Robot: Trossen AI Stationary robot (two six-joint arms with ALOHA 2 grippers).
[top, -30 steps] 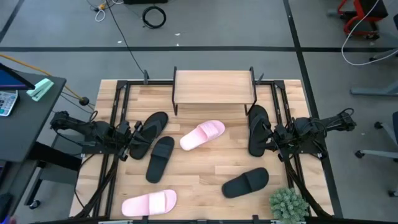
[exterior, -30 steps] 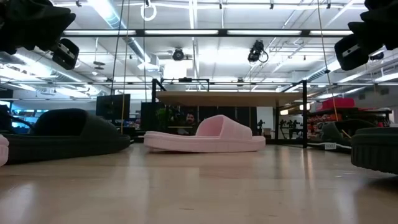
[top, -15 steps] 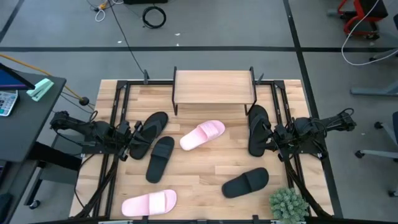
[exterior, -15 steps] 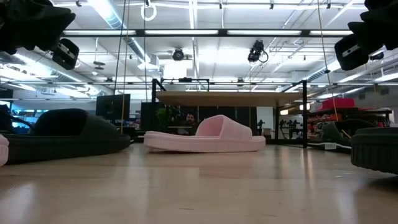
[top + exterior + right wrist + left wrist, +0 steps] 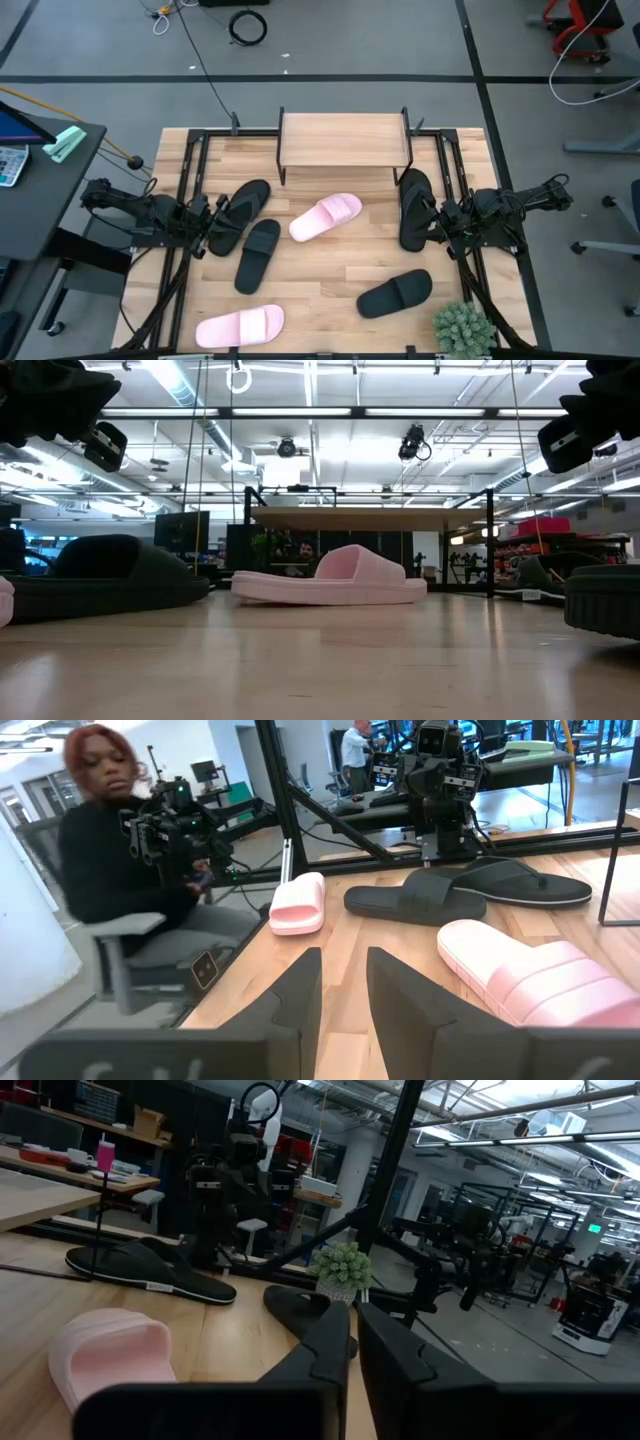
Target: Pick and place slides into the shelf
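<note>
The shelf (image 5: 345,140) stands at the table's far edge, its wooden top board bare. Four slides and two flip-flops lie flat on the table: black ones at the left (image 5: 238,215), left of centre (image 5: 258,255), right (image 5: 414,207) and near right (image 5: 395,293); a pink one at the centre (image 5: 326,217) and another at the near left (image 5: 240,326). My left gripper (image 5: 212,225) hangs over the left black flip-flop, shut and empty (image 5: 354,1325). My right gripper (image 5: 432,222) hangs beside the right black flip-flop, open by a narrow gap and empty (image 5: 343,965).
A small potted plant (image 5: 463,330) stands at the table's near right corner. Black frame rails (image 5: 190,190) run along both sides of the table. A person (image 5: 120,860) sits on a chair beyond the table's near edge.
</note>
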